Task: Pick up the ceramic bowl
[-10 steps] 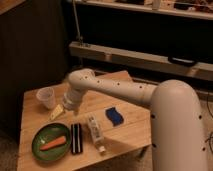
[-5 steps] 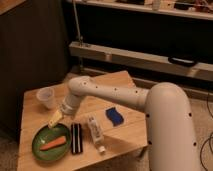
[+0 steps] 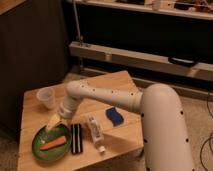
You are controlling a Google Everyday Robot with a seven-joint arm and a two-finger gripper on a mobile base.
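As gripper (image 3: 54,122) overhangs ceramic bowl (image 3: 37,146), carrot (image 3: 54,144) inside

The tabletop (image 3: 117,84) bears a translucent cup (image 3: 46,97), blue sponge (image 3: 115,116), black bar (image 3: 76,138), white tube (image 3: 95,131), and a carrot (image 3: 54,144) in a green bowl.

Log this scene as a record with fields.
pincer: low over the bowl's upper rim
bowl: green, on the table's front left corner
in bowl: carrot
cup: upright, behind the bowl
black bar: just right of the bowl
white tube: right of the bar
blue sponge: right of the tube
table: wooden
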